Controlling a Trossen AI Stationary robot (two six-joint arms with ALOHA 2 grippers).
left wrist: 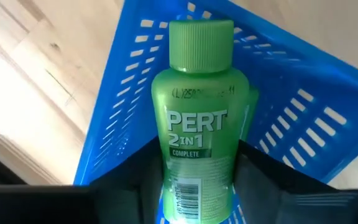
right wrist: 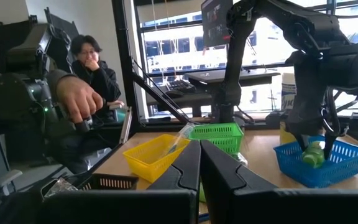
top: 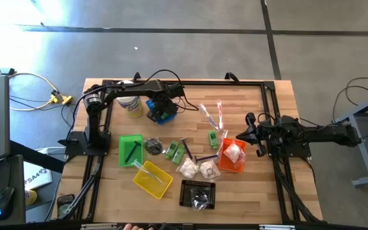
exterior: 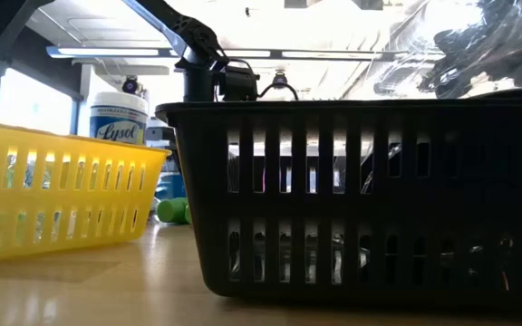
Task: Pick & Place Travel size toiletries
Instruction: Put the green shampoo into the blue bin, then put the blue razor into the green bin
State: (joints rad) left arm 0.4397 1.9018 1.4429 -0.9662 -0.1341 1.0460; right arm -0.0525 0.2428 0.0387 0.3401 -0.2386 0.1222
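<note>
My left gripper (top: 159, 108) points down into the blue basket (top: 166, 115) at the far middle of the table, opening around a green bottle (left wrist: 199, 118) labelled Pert. My right gripper (right wrist: 199, 180) is shut on nothing and waits at the right edge, beside the orange basket (top: 232, 156). More toiletries lie loose on the wood: three green bottles (top: 177, 151), white packets (top: 197, 168) and clear-wrapped sticks (top: 212, 115). My left gripper has the green bottle between its two fingers, on the two sides of the lower body (left wrist: 166, 183). The fingers come from above, pointing down, and the ribbed cap (left wrist: 201, 43) points away from them. The bottle sits tilted inside the blue basket (right wrist: 316, 155). Whether it rests on the basket's floor I cannot tell.
The white Lysol jar (top: 131, 105) stands just left of the blue basket. A green basket (top: 131, 148), a yellow basket (top: 152, 179) and a black basket (top: 198, 193) sit toward the near edge. A person sits at the near edge of the table.
</note>
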